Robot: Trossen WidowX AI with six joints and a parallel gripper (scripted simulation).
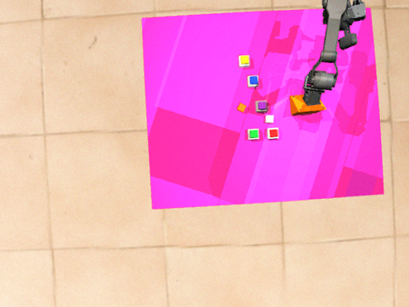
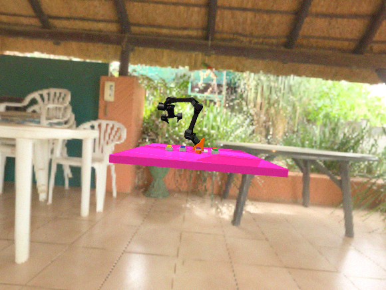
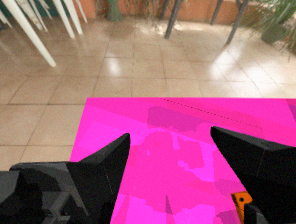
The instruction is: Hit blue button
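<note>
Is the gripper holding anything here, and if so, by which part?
Nothing is held. The gripper is open, with only the pink table showing between its fingers.
</note>
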